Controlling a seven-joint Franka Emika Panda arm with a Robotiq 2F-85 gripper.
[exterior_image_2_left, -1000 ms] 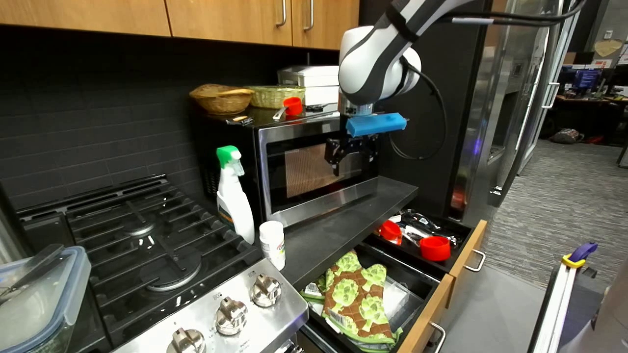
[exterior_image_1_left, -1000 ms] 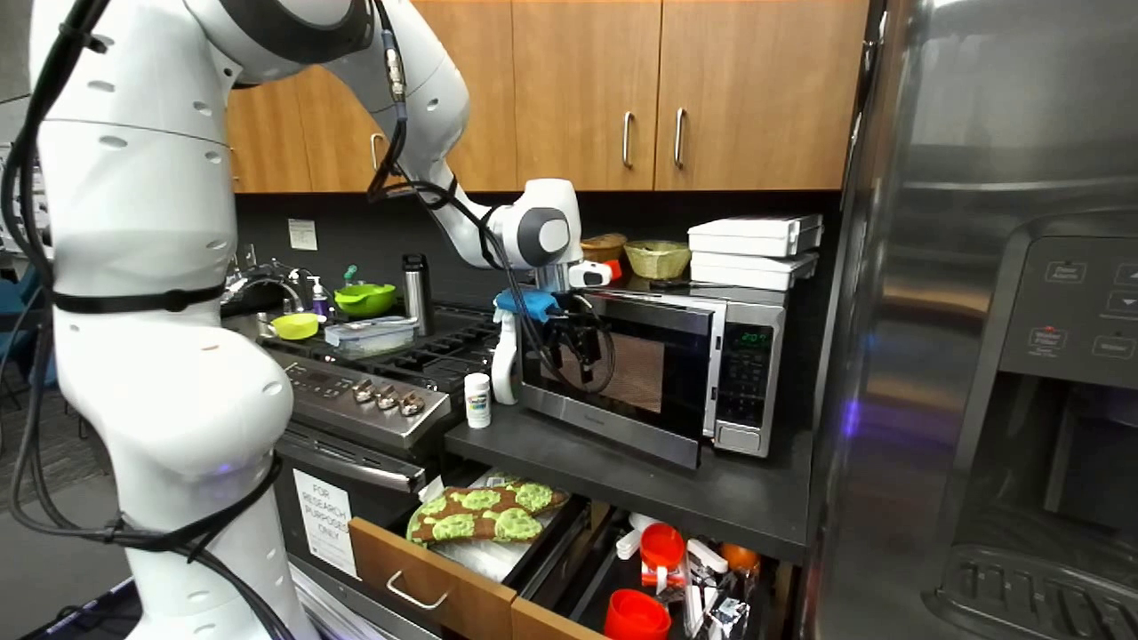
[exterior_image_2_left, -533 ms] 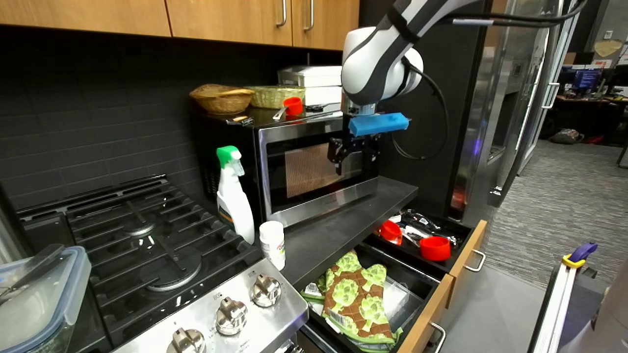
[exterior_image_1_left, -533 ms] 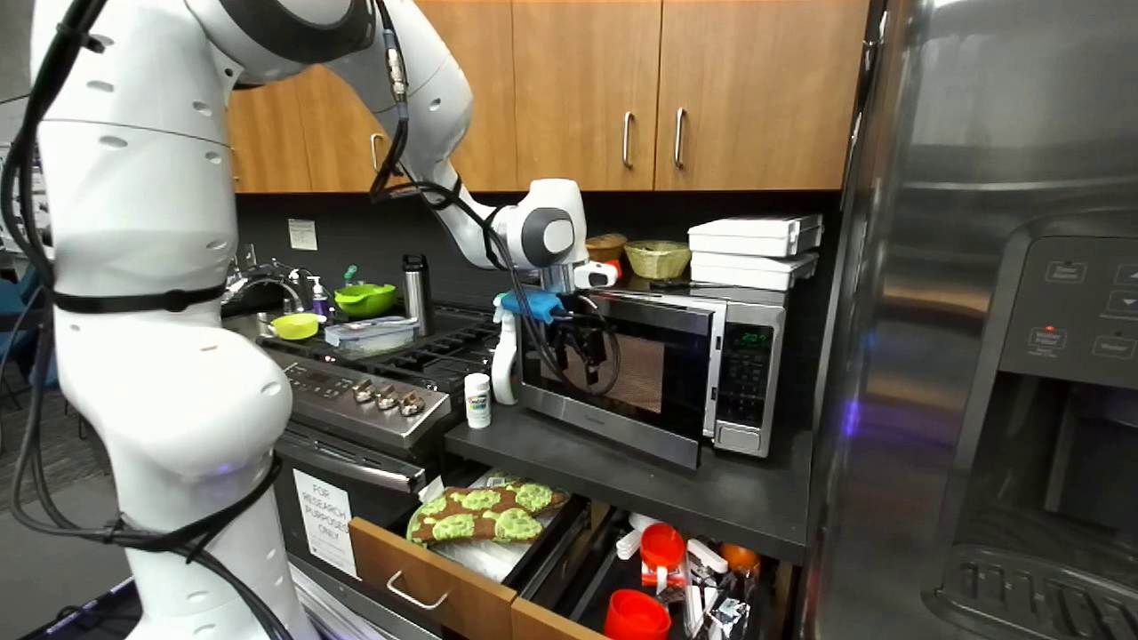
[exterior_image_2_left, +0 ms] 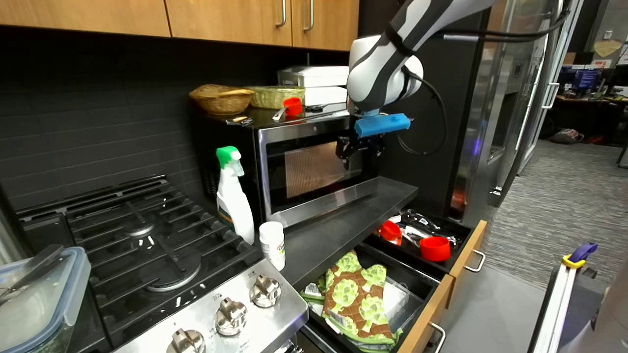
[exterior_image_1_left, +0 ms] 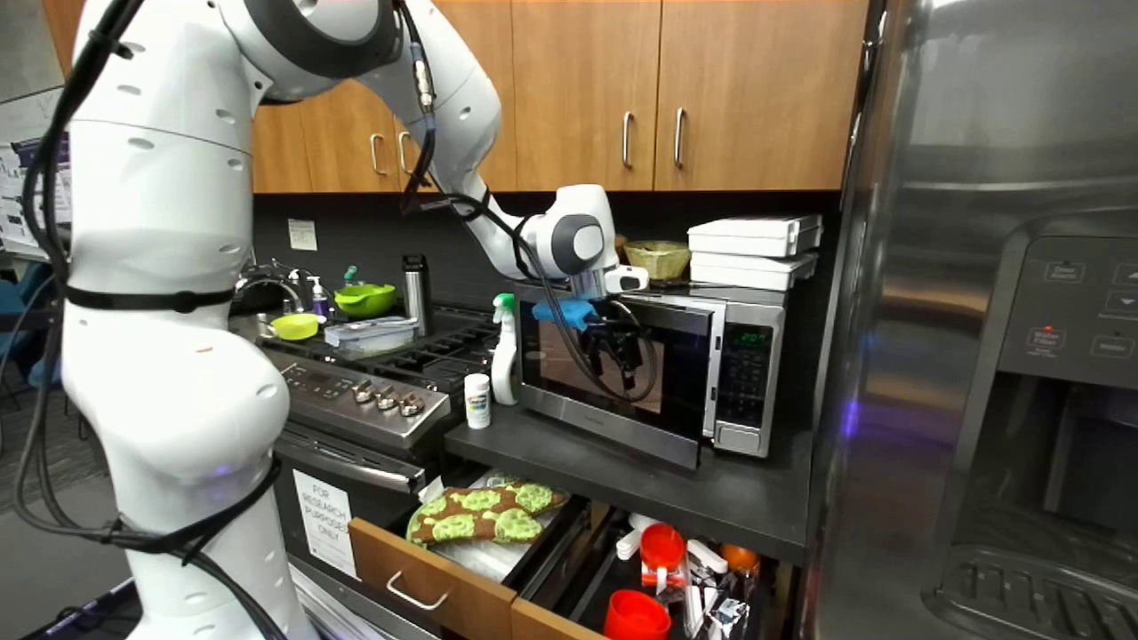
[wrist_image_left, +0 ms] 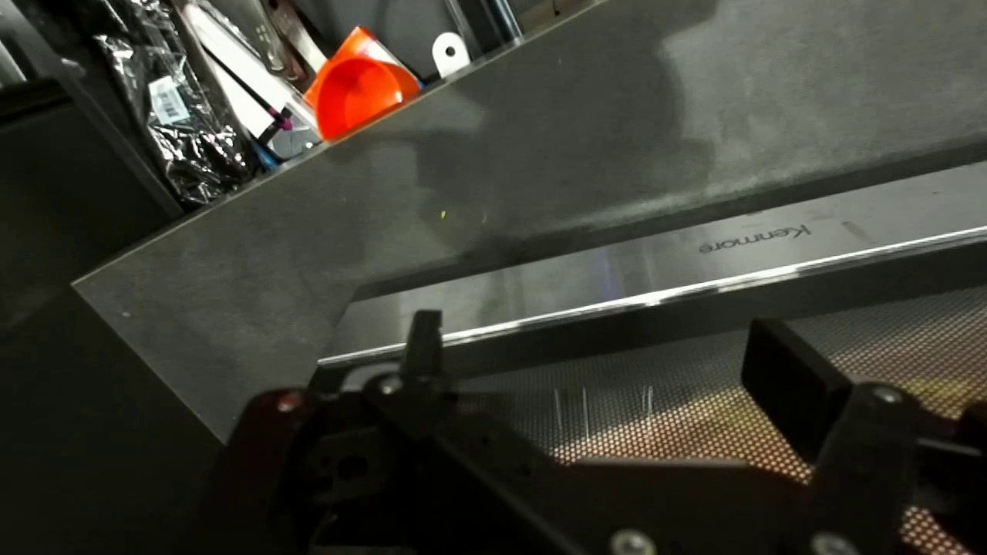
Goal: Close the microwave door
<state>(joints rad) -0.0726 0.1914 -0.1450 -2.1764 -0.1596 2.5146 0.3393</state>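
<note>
One microwave door, ajar, long axis level, front outward

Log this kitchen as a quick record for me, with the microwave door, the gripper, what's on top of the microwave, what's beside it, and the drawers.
Microwave door: ajar, free edge standing out from the microwave
Gripper: open, holding nothing, in front of the door; can't tell if touching
On top: brown basket, green basket, white boxes, red measuring cup
Beside: spray bottle, small white bottle
Drawers: one drawer open with an oven mitt; another drawer open with red cups
Left to do: shut the door
</note>
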